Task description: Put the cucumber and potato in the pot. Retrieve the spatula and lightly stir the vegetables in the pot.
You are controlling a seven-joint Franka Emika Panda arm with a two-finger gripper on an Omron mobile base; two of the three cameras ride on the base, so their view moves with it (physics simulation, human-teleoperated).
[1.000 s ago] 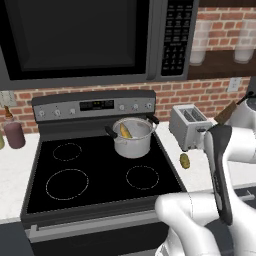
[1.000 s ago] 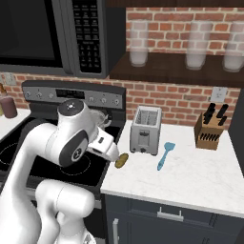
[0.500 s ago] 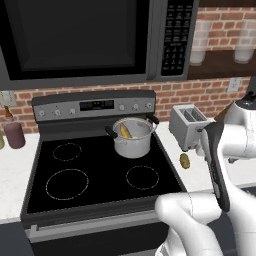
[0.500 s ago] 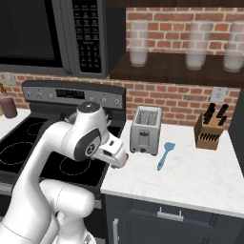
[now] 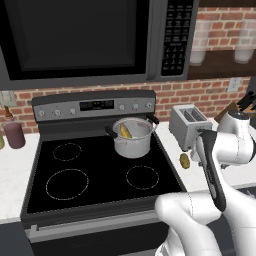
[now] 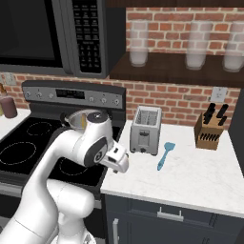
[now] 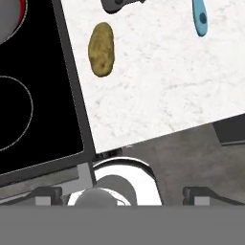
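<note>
Steel and shiny, the pot (image 5: 133,137) stands on the stove's (image 5: 100,175) back right burner in the left base view, with 1 yellowish piece, the cucumber (image 5: 125,131), already inside it. The potato (image 5: 185,160) lies on the white counter (image 5: 172,145) just beside the stove's right edge, in front of the toaster (image 5: 187,126). The arm bends over that stretch of counter; the pincer itself is hard to pick out here.

In the right base view the arm's big joint hides the potato. The spatula (image 6: 163,155) lies on the counter to the right of the toaster, well apart from the arm, with a knife block (image 6: 209,131) further off near the wall.

In the hand view the pincer (image 7: 122,195) looks down at the counter edge with its 2 tips spread wide apart and nothing between them. The potato sits ahead of it and a little to the left, well short of the tips' reach. The spatula's blue end is cut off at the top, ahead and to the right.

Judged from this, step 1 is half done: the potato is next. The move calls for carrying the pincer forward over the potato, lowering it astride the narrow width, then closing.
</note>
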